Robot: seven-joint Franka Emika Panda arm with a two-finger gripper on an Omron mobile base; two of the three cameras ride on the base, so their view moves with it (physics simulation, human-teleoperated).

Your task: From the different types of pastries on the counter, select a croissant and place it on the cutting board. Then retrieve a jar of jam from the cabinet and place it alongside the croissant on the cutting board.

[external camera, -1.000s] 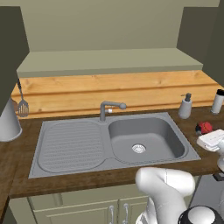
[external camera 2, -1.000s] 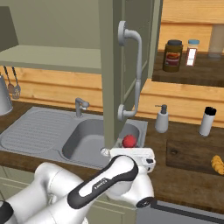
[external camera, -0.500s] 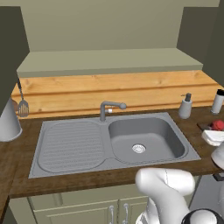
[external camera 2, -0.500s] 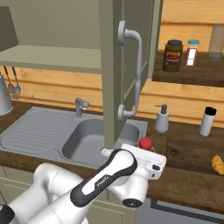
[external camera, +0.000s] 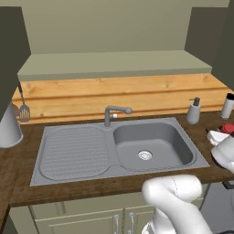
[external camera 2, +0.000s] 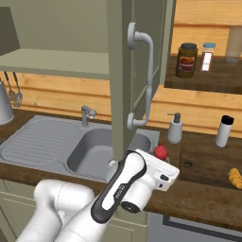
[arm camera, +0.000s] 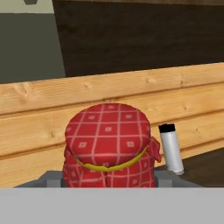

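My gripper (external camera 2: 159, 158) is shut on the jar of jam (external camera 2: 161, 151), a squat red jar with a checked cloth top (arm camera: 109, 144). It holds the jar just above the counter (external camera 2: 203, 201), between the sink (external camera 2: 90, 151) and the cutting board (external camera 2: 208, 165). In the left base view the jar (external camera: 227, 129) shows at the right edge. The golden croissant (external camera 2: 235, 177) lies on the board's right part. The cabinet door (external camera 2: 124, 71) stands open in front of the arm. The other pastries are out of view.
A soap dispenser (external camera 2: 175, 128) and a white flask with a dark cap (external camera 2: 224, 131) stand against the wooden backsplash behind the board. A brown jar (external camera 2: 187, 60) and a white bottle (external camera 2: 208, 56) sit on the upper shelf. The tap (external camera: 114, 114) rises behind the sink.
The hand has carried the jar to the right, from over the sink's edge to the counter beside the board. Its motion has slowed in the last half second.
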